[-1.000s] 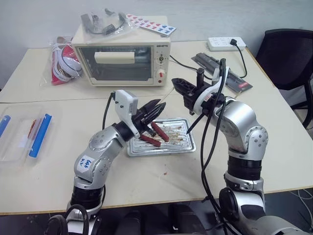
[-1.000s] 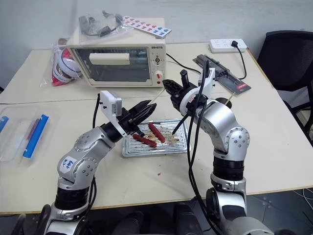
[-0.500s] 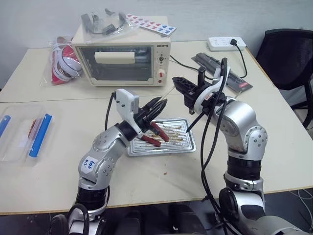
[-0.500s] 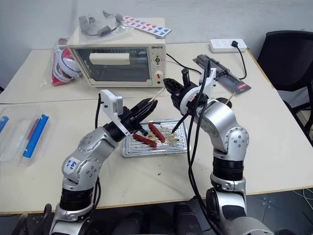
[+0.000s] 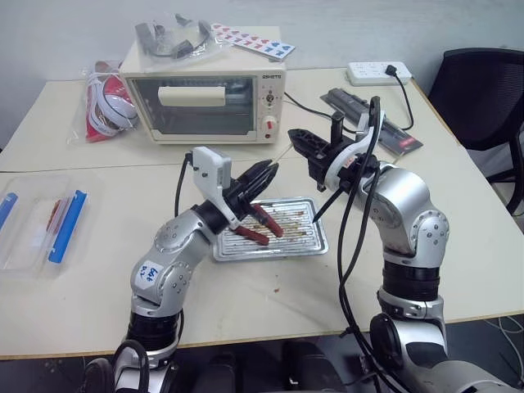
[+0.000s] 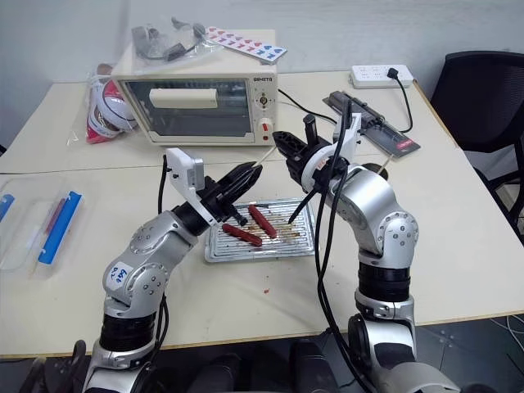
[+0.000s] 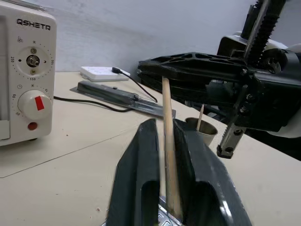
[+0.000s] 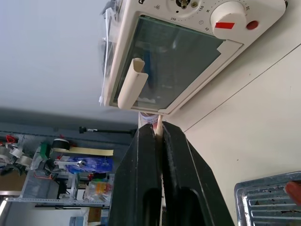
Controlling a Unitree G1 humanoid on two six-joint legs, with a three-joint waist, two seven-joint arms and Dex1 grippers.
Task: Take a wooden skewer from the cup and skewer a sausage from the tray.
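While the skewering itself is not yet begun, the nearest things on the desk are the tray and its two sausages: one sausage lies slanted on the ribbed bottom and its twin lies just beside it, towards the near rim, both untouched. Above the tray's far-left corner hovers the left pincer, and the wooden skewer passes through it; whether that pincer is clamped on the stick or merely around it I cannot tell. Just beyond, the right pincer is closed tight on the same skewer, higher along its length, so the stick bridges the two arms in the air above the tray. The step in hand looks like a handover or a re-grip, and it would go best if one pincer keeps a firm hold until the other has plainly bitten, with the grip taken well back from the point so that enough bare stick is free to pass through a sausage. Lining the stick up with the sausage's long axis should stop it rolling away. Farther off, behind the right arm, stands the cup with another stick in it, and beyond that the toaster oven
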